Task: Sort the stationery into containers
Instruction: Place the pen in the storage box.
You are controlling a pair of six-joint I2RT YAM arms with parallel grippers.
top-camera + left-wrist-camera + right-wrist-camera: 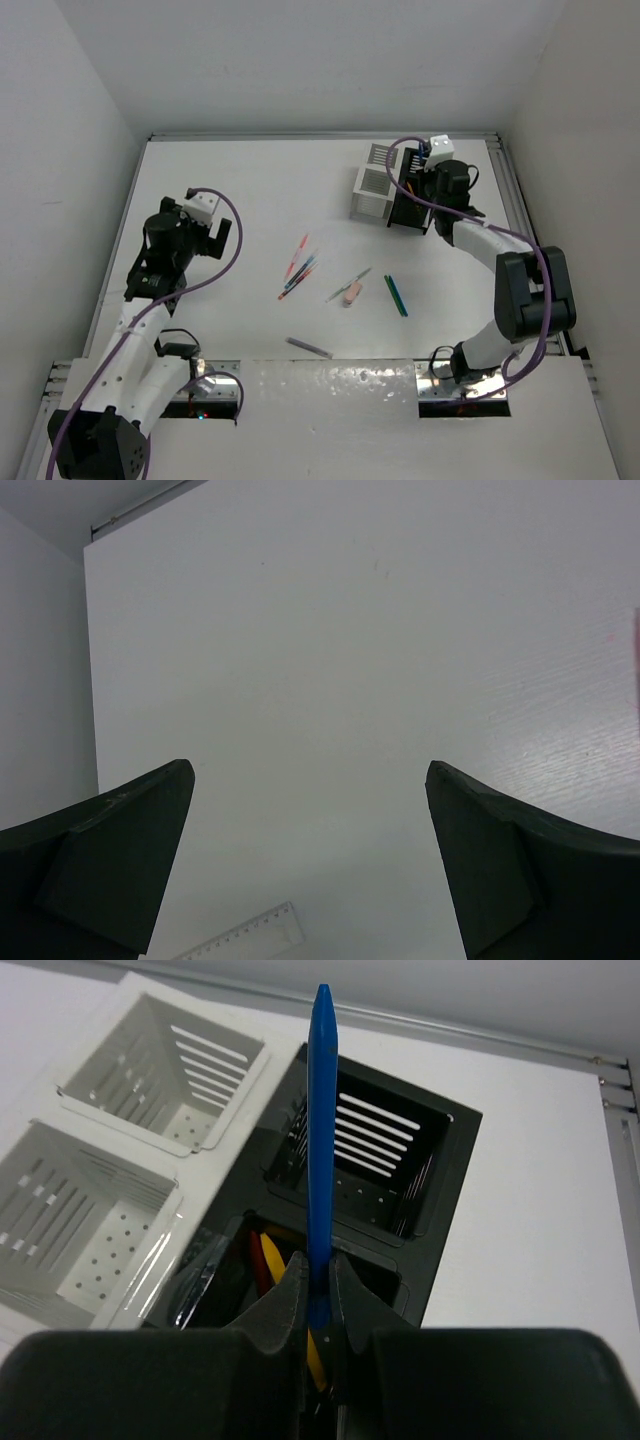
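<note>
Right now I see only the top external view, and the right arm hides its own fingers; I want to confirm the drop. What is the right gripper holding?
Observer: The right gripper is shut on a blue pen that sticks out well beyond the jaws.
Operator: Is anything in the black container yet?
Observer: Yes, the near compartment of the black container holds a red pen and a yellow pen.
Operator: And the white one?
Observer: Both compartments of the white container show bare floors.
</note>
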